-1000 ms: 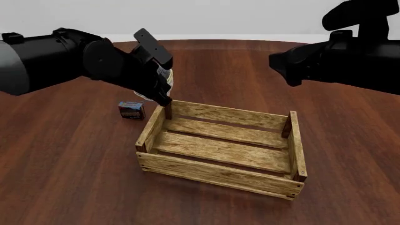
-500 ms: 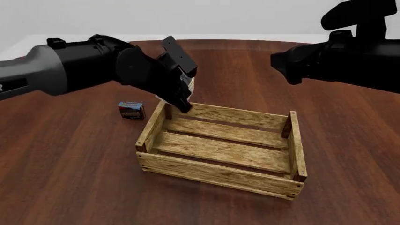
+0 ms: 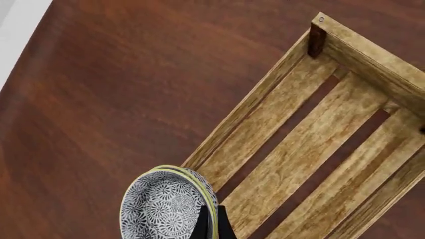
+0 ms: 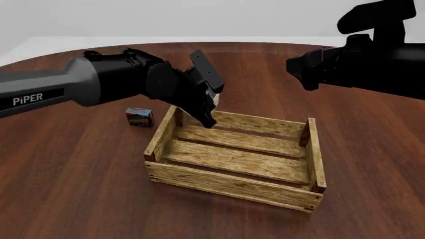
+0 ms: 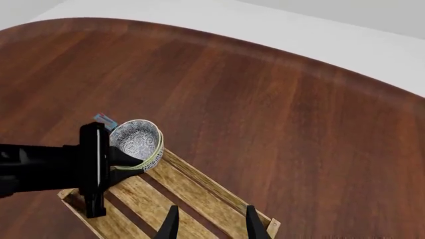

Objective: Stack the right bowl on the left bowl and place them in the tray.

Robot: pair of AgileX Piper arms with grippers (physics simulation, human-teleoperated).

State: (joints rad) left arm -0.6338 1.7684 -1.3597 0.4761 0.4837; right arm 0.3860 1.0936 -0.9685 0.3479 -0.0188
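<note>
Wooden tabletop (image 4: pixel 79 174) is carrying a small blue-and-red box (image 4: pixel 139 117) on the left. I am holding the stacked bowls (image 3: pixel 169 204) by their rim in the closed left claw (image 4: pixel 207 107), over the tray (image 4: pixel 236 157) near its far-left corner. They may tip onto the wall if released here. The right claw (image 5: pixel 209 224) is hanging open, empty.

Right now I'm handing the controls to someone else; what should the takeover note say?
Left gripper: shut on the stacked bowls, held tilted in the air over the tray's far-left corner.
Right gripper: open, empty, raised above the tray's right side.
Done: bowls look stacked and lifted, with two rims showing.
Left: move them over the slats, lower, release.
A small blue-and-red box sits left of the tray.
</note>
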